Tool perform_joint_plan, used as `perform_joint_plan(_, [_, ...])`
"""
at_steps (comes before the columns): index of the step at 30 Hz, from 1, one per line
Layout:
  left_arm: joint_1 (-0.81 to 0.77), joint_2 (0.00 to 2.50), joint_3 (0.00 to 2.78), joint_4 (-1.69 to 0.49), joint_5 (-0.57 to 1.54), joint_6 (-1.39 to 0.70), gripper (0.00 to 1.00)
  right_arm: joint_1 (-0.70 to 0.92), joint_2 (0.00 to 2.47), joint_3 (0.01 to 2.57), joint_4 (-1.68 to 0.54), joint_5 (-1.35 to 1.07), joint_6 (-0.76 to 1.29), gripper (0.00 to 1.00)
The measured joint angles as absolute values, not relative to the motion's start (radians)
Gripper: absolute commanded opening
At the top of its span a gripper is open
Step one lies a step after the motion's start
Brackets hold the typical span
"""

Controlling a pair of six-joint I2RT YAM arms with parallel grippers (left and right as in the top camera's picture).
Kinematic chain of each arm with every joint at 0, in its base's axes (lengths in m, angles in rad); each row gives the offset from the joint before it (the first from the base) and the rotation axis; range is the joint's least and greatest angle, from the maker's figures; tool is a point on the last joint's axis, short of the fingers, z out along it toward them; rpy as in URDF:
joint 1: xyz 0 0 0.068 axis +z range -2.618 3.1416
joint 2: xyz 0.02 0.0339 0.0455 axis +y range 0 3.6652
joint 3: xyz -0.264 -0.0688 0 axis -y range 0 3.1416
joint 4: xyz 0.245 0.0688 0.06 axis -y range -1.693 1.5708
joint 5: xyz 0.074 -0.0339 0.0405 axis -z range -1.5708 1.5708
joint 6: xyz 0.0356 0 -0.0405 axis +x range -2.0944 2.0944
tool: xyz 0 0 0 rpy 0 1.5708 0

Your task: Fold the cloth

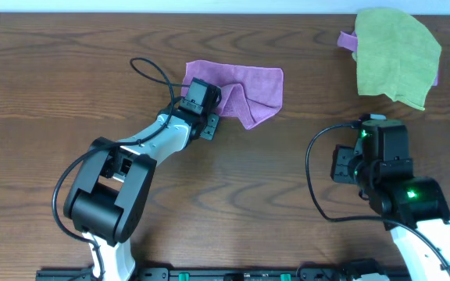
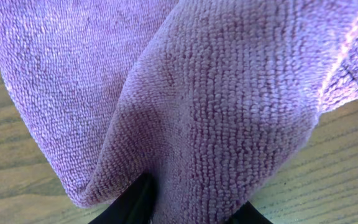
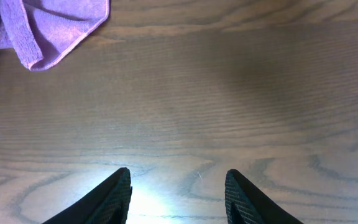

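Pinching a raised fold of the cloth (image 1: 248, 82), the left gripper (image 2: 191, 208) clamps it — right gripper (image 3: 178, 193) open, well apart.

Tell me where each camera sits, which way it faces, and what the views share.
Overhead: above the table, looking straight down on both arms, the cloth and a green cloth.
Left wrist: on the left gripper, facing close onto the cloth bunched between its fingers.
Right wrist: on the right gripper, facing bare wood, with its open fingers at the bottom edge.
Shared: the cloth shows in all three views.
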State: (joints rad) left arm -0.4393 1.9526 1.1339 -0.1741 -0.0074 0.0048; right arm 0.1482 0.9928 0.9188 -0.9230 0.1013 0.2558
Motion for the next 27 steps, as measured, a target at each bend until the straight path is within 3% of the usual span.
perform_joint_plan(2, [-0.439, 1.953, 1.134, -0.175, -0.007, 0.003, 0.22, 0.148, 0.993, 0.919, -0.923, 0.101, 0.255, 0.5])
perform_joint_plan(4, [-0.439, 1.953, 1.134, -0.176, -0.007, 0.004, 0.06, 0.148, 0.993, 0.919, -0.923, 0.101, 0.255, 0.5])
perform_joint_plan(12, [-0.439, 1.953, 1.154, -0.223, -0.007, 0.005, 0.06, 0.148, 0.993, 0.916, -0.923, 0.102, 0.255, 0.5])
perform_joint_plan(27, [-0.482, 1.863, 1.312, -0.626, 0.049, 0.003, 0.06, 0.148, 0.993, 0.905, -0.859, 0.101, 0.255, 0.56])
